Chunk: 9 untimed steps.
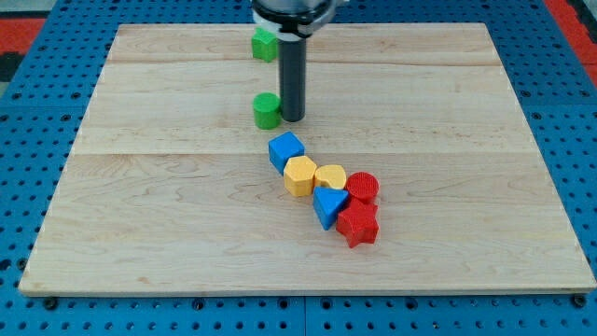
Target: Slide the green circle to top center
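From the view's left I read the bare wooden board [140, 187] first, nothing on that side of it, and then came to the green circle [267, 110] sitting a little above the board's middle and slightly left of centre. My tip [293, 119] stood just beside it on the view's right, close enough that I could not tell whether rod and block were touching or a hair apart. That was the relation everything hung on: the circle lay to the view's left of my tip, while top center lay up the view from the circle, so in my judgement a push from where I stood would have sent it sideways, not upward, and I needed to get below it first. There is no pincer on this rig, only the rod, so there was nothing to call apart or together. Up the view, near the top edge, a second green block [264, 44] of a shape I could not make out sat partly behind the arm, close to the line the circle would travel. Further right and lower ran the cluster: blue cube [285, 150], yellow hexagon [300, 175], a second yellow block [330, 176], blue triangle [327, 206], red circle [363, 187] and red star [357, 225], all clear of the circle but the blue cube, which sat close below it.
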Motion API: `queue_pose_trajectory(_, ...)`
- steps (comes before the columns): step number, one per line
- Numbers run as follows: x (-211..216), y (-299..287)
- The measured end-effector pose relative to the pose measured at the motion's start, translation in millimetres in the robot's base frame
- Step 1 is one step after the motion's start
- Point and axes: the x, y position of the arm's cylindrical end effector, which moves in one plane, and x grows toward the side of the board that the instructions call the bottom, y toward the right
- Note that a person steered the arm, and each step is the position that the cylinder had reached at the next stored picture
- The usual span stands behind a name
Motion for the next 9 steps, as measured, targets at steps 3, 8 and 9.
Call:
queue_pose_trajectory(3,-54.4,-65.4)
queue_pose_trajectory(8,-102.8,19.8)
queue_pose_trajectory(9,-88.3,5.4)
